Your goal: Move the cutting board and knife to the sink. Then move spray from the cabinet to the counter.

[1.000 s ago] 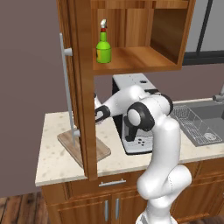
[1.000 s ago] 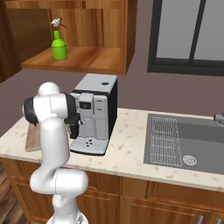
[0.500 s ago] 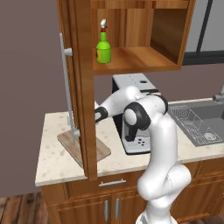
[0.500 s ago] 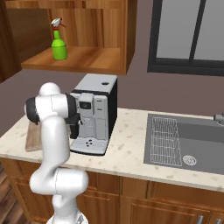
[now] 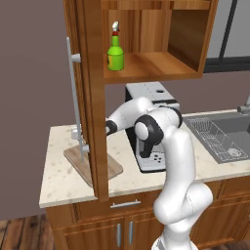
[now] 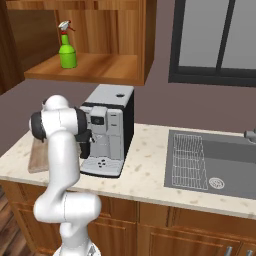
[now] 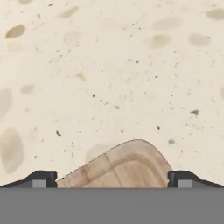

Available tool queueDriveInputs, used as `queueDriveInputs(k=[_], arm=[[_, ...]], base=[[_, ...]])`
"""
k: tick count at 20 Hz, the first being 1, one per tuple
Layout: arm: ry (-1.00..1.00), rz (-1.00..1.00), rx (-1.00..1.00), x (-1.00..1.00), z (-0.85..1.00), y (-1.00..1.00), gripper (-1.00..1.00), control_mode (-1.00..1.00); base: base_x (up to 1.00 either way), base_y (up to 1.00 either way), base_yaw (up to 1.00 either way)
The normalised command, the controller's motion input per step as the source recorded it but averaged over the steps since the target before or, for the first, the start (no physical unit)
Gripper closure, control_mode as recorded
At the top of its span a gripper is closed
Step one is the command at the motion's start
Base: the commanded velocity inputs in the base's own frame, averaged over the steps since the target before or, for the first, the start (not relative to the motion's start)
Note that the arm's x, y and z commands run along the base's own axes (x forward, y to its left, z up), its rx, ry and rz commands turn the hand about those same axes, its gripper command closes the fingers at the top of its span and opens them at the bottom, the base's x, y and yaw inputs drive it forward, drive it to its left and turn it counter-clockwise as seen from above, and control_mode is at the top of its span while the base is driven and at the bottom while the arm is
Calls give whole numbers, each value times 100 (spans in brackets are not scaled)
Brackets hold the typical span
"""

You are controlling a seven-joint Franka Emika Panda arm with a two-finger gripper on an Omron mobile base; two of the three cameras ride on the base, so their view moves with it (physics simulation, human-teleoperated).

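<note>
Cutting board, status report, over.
Jaws open, empty, low over the counter. Cutting board corner between the fingertips, not gripped. Open cabinet door stands close by.

I see the spray (image 6: 67, 50) upright on the cabinet (image 6: 95, 67) shelf, a coffee machine (image 6: 107, 131) on the counter (image 6: 145, 172), the sink (image 6: 215, 160) to its right.

Light: falling evenly and softly from above, nothing glaring.
Shadows: lying faintly inside the cabinet (image 5: 146, 44) and under its shelf.
Sharpness: rendering crisp, though the bench (image 7: 113, 65) is looking slightly soft up close.
</note>
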Motion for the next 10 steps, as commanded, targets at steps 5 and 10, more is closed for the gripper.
queueDriveInputs(k=[5, 10], arm=[[0, -2, 0, 23, -21, 3, -100, -100], [1, 0, 0, 27, -6, -1, -100, -100]], base=[[0, 0, 0], [0, 0, 0]])
